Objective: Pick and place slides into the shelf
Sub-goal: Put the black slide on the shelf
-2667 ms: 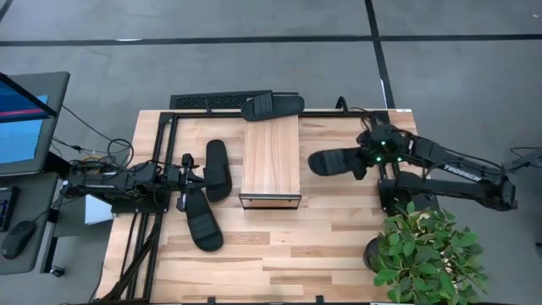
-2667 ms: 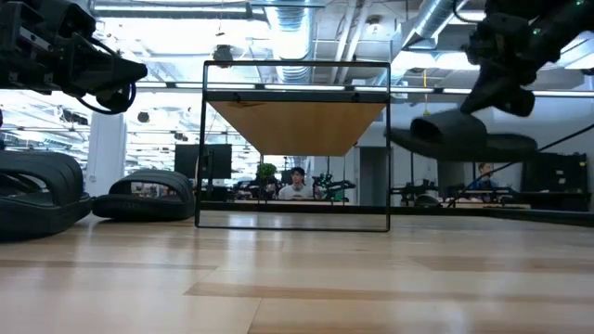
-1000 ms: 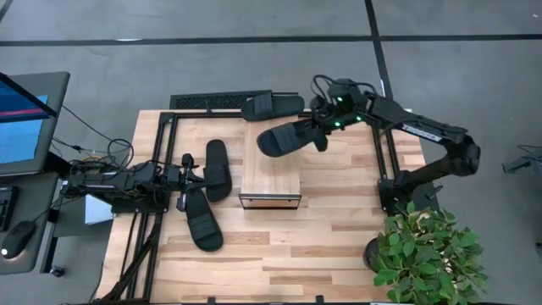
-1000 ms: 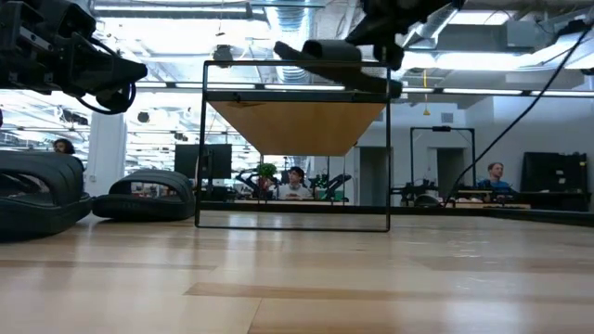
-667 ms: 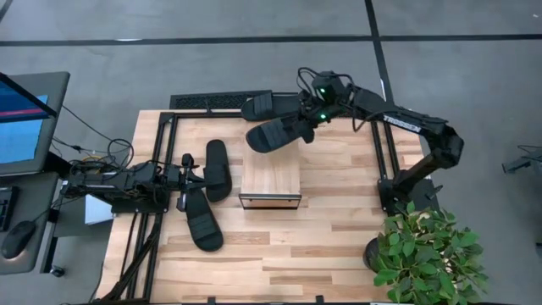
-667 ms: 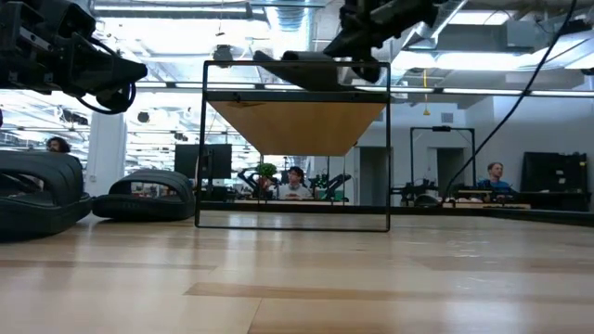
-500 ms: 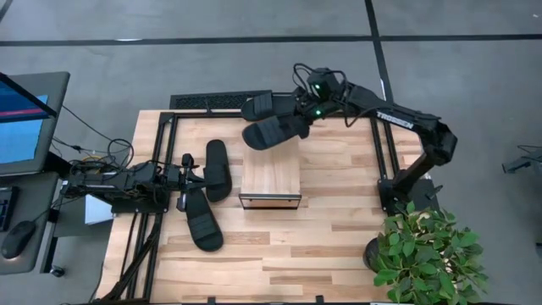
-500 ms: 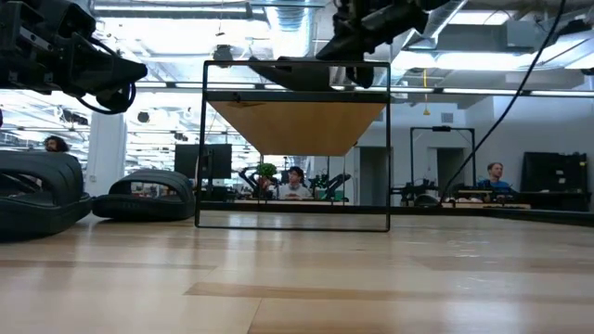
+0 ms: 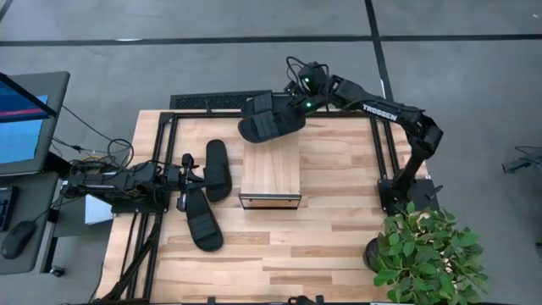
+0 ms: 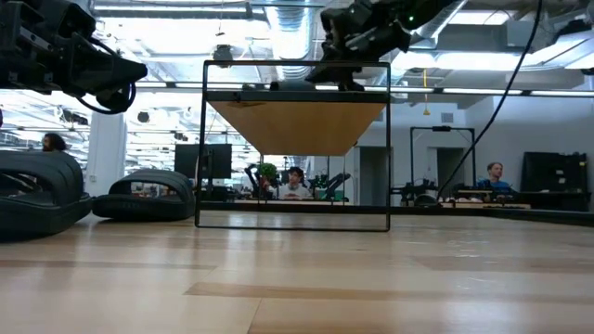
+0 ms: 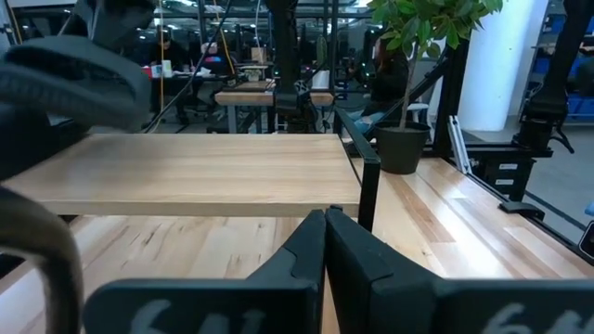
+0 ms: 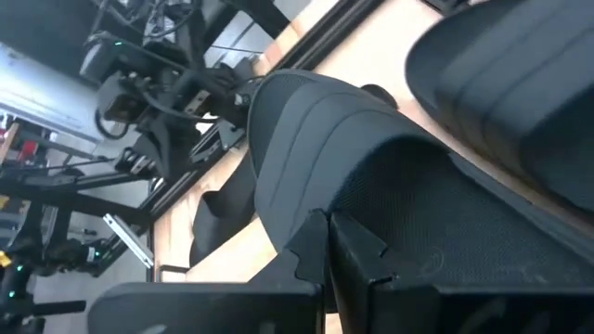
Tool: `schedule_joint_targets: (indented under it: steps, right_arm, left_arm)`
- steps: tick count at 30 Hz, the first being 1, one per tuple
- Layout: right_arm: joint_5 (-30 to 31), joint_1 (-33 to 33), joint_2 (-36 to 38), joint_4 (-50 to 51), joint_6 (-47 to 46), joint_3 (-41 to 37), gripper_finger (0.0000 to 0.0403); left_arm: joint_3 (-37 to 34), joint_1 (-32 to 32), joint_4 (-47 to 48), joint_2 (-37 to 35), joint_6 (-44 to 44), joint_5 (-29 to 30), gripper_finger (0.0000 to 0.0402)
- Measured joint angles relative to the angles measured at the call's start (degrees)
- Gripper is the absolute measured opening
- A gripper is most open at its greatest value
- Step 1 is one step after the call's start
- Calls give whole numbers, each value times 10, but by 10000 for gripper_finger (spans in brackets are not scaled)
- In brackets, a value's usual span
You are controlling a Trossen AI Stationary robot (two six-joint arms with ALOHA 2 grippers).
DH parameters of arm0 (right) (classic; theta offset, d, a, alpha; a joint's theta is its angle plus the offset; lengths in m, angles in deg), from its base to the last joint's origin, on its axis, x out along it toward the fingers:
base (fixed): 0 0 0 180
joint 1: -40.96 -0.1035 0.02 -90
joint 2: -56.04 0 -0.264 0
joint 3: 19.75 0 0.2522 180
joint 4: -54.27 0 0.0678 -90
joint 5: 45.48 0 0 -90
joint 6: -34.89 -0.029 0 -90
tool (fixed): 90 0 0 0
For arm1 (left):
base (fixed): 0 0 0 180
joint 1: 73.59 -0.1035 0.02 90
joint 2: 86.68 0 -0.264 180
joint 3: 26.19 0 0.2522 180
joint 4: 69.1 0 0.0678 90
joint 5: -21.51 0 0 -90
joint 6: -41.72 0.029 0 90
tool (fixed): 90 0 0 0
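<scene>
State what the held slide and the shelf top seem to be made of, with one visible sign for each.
Slide, held by the shut right gripper: probably moulded foam or rubber, matte black, ribbed strap, little shine. Shelf top: light wood or wood-look board, plank grain showing, dark edge; solid or veneer cannot be told.

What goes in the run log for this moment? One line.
right gripper: shut on slide, over shelf far end | left gripper: shut, idle

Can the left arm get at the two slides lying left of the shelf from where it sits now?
Probably yes. The left gripper, shut and empty, hovers well above the two slides on the table, with nothing between them. The right gripper is busy over the shelf.
</scene>
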State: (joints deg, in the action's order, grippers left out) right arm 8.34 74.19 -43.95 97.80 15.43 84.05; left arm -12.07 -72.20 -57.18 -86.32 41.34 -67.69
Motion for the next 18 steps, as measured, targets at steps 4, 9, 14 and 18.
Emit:
schedule_joint_targets:
  steps: [4, 9, 14, 18]
  right_arm:
    - [-5, 4, -16, 0, -12, 0, 0]
    - [-13, 12, -27, -2, -21, 0, 0]
    - [-14, 20, -27, -9, -28, 0, 0]
    - [-17, 22, -27, -1, -29, 0, 0]
  left_arm:
    - [0, 0, 0, 0, 4, 0, 0]
    - [0, 0, 0, 0, 0, 0, 0]
    - [0, 0, 0, 0, 3, 0, 0]
    - [0, 0, 0, 0, 2, 0, 0]
